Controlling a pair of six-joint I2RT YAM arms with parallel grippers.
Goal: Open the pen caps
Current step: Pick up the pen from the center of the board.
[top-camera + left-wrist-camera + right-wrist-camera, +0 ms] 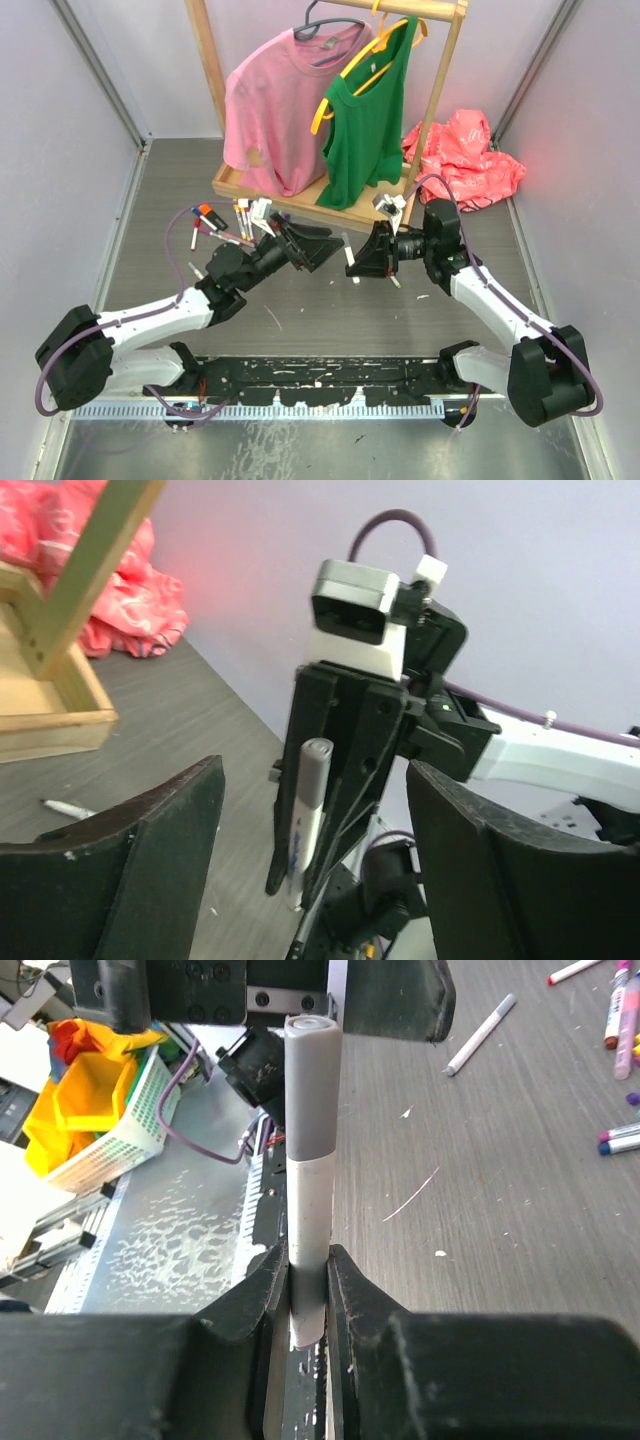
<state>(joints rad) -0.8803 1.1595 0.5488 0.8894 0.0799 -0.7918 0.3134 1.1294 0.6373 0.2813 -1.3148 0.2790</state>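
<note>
- The right gripper (308,1265) is clamped tight on the white barrel of a marker (312,1210).
- A grey cap (312,1090) is seen on that barrel, apparently fully seated.
- The left gripper (315,780) is spread wide, its fingers (160,850) set either side of the cap without contact.
- Other capped markers (215,222) are scattered on the table (330,320) near the wooden rack (300,207).

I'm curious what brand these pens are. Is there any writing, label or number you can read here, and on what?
Nothing here can be read.
Marker: bluish print on its barrel, too blurred to read.
Red cloth: white marks, too small to read.
</note>
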